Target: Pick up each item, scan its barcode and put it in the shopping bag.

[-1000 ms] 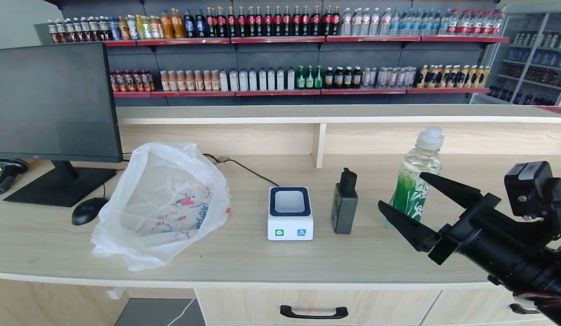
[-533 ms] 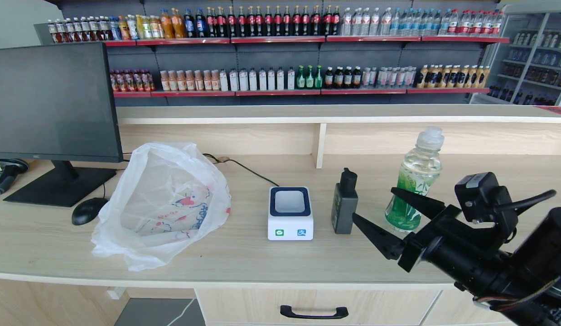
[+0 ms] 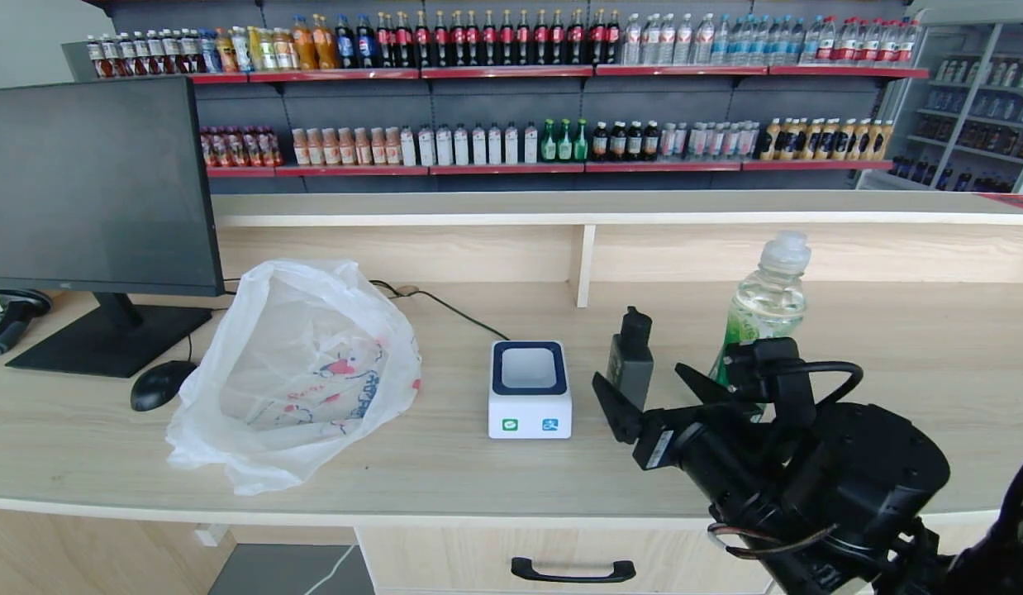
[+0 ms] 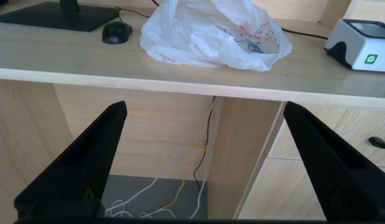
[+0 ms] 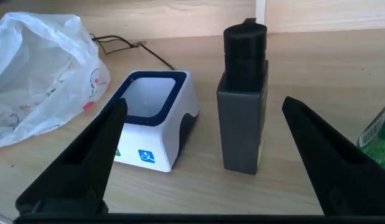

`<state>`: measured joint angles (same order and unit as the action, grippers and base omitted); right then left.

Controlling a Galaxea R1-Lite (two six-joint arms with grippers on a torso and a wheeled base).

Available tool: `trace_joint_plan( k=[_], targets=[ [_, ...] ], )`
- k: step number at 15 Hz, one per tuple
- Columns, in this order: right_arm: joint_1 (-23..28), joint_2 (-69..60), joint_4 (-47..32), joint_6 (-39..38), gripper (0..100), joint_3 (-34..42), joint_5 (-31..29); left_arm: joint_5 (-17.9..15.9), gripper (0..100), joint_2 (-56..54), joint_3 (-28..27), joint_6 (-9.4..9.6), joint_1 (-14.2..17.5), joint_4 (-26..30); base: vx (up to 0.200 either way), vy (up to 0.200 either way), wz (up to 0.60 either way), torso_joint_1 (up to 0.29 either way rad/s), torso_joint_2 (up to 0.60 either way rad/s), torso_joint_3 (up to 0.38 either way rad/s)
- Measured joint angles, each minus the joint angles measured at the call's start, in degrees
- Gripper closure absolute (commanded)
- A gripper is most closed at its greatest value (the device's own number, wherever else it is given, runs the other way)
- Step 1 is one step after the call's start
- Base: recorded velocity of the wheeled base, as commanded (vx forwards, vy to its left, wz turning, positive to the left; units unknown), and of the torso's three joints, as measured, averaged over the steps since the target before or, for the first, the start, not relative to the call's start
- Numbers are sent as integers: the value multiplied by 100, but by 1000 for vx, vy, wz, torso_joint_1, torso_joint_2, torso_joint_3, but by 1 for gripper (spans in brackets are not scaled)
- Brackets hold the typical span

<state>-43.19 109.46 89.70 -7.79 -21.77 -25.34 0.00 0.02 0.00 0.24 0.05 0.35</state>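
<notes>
Looking over the pale wooden counter (image 3: 445, 463), we find the crumpled white plastic shopping bag (image 3: 297, 372) at left; our right gripper (image 3: 639, 376), fingers spread, has swung left from the clear green-labelled bottle (image 3: 763, 302) to the dark grey rectangular bottle (image 3: 631, 354) standing mid-counter; our left gripper (image 4: 204, 109) hangs splayed below

Dark bottle (image 5: 243, 118) stands beside scanner (image 5: 156, 127).

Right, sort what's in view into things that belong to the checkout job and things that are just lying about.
For the job:
dark grey bottle
green-labelled drink bottle
white barcode scanner
plastic shopping bag
right gripper, open, at the dark grey bottle

Just lying about:
monitor
mouse
shelved drinks behind the counter
</notes>
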Motion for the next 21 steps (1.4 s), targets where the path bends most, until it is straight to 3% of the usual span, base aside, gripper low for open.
trace_joint_plan(
  k=[6,11,21],
  targets=[
    [37,562,22,98,0,-239,-71,0,0,0,0,2,2,-2,0,0,0,0,0,0],
    [555,730,24,265,0,-352,-77,0,0,0,0,2,0,0,0,0,0,0,0,0],
    [638,1168,24,434,0,-851,-76,0,0,0,0,2,0,-2,0,0,0,0,0,0]
  ],
)
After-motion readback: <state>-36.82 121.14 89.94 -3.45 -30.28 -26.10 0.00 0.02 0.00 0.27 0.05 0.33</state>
